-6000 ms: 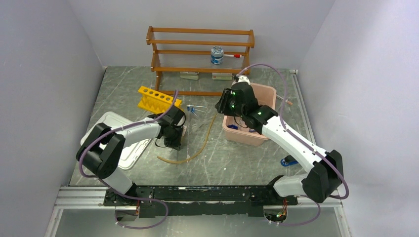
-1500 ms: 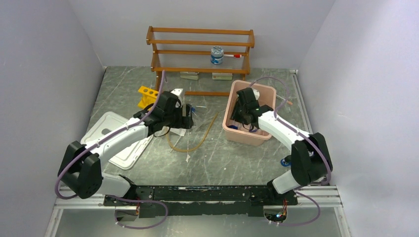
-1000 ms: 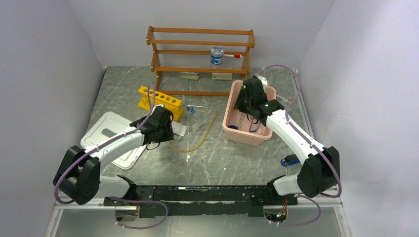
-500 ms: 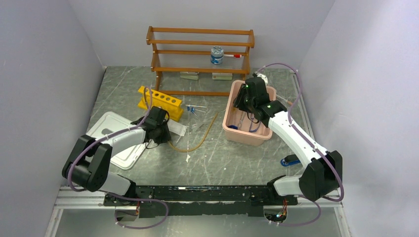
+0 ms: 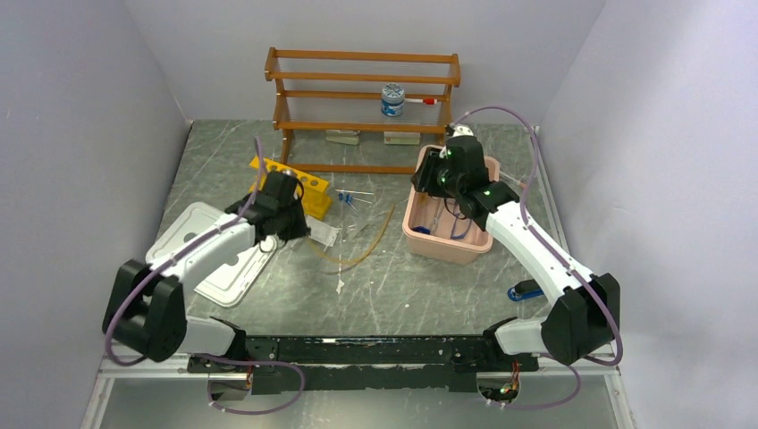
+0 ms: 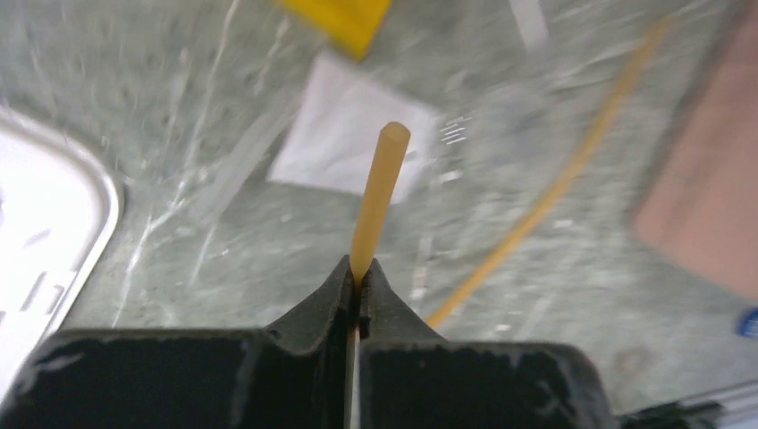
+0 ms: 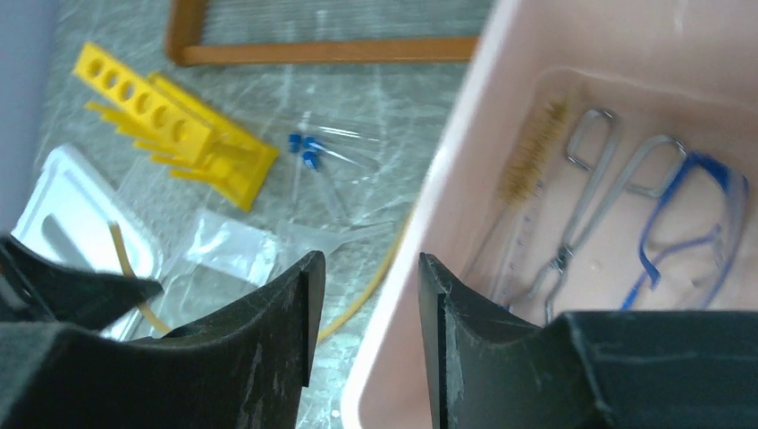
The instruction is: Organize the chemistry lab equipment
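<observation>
Left gripper (image 6: 359, 270) pinches tan hose (image 6: 375, 204), end pointing straight outward

The grey-green marbled worktop (image 5: 393, 286) is veined with white. The tan rubber hose (image 6: 379, 192) is dull amber against the black left end effector (image 6: 360, 273). The yellow plastic test-tube rack (image 7: 170, 134) is bright, and the small clear tubes (image 7: 308, 159) have blue caps. Silver metal tongs (image 7: 561, 257) and a brown bristle brush (image 7: 527, 165) show against the pale pink plastic tub (image 7: 447, 232).

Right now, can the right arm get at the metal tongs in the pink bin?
Probably yes. The right gripper hangs open over the rim of the pink bin, and the metal tongs lie uncovered on its floor, with the brush off to one side.
</observation>
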Robot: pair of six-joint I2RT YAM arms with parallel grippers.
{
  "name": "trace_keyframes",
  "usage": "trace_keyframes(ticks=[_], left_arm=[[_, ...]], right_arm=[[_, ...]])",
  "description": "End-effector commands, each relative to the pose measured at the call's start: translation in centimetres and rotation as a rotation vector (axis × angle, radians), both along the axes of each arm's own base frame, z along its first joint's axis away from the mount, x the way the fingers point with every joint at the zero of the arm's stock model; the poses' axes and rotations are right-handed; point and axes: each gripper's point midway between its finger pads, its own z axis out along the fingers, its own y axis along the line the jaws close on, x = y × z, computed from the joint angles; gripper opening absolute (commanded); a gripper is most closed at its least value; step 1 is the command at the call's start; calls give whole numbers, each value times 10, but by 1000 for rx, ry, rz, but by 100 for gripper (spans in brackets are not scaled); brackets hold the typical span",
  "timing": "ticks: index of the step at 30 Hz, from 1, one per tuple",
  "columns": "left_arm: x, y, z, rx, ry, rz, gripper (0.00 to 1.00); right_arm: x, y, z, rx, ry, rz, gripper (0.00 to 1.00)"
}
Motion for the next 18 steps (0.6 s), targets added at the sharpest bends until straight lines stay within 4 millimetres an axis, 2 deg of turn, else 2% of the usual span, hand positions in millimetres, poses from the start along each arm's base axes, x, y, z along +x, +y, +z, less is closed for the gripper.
trace_keyframes(ticks=[1, 4, 8, 10, 13, 18], left_arm=[[9, -13, 89, -108, -129, -23, 5], [9, -13, 118, -116, -183, -52, 5], [12, -13, 157, -117, -252, -82, 5], [14, -13, 179, -121, -291, -92, 5], [14, -14, 214, -124, -332, -122, 5], [10, -8, 258, -113, -378, -123, 5]], right_arm=[[-4, 38, 58, 47, -232, 282, 47], [-18, 66, 76, 75, -319, 480, 53], [-46, 111, 90, 88, -395, 704, 72], [-65, 140, 90, 72, -438, 799, 77], [-85, 172, 82, 99, -448, 915, 79], [-123, 210, 69, 182, -498, 1091, 78]])
